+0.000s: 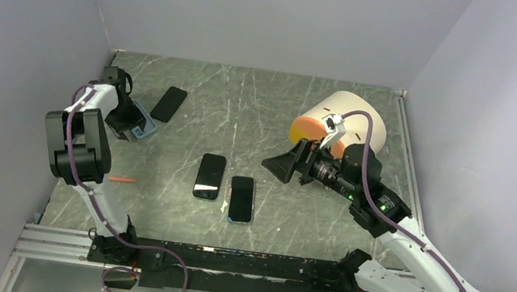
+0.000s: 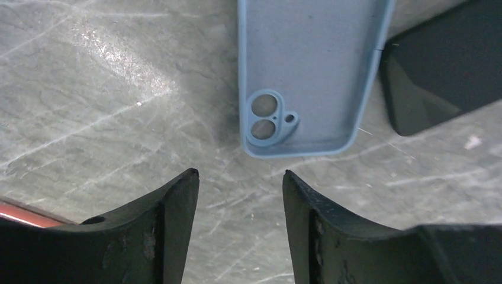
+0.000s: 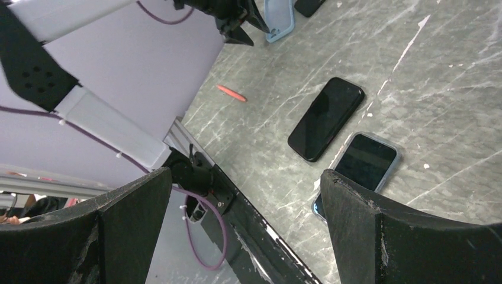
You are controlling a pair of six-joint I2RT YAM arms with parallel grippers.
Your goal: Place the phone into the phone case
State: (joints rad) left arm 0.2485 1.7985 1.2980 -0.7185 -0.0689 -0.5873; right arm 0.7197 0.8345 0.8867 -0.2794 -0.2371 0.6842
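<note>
Grey tabletop [image 1: 283,111]: light blue silicone phone case [image 1: 147,127] left of frame, black phone [image 1: 168,103] beside it. Left gripper [image 2: 240,177] jaws apart, empty; right gripper [image 3: 245,177] apart too. We centre on case edge first.

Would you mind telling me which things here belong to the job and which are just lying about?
Job: empty blue case; far phone beside it; middle phone, also bare.
Lying about: cased phone; orange stick; cream roll.

blue case [image 2: 308,59] cropped by top edge, dark phone [image 2: 444,65] cropped by right edge
</note>
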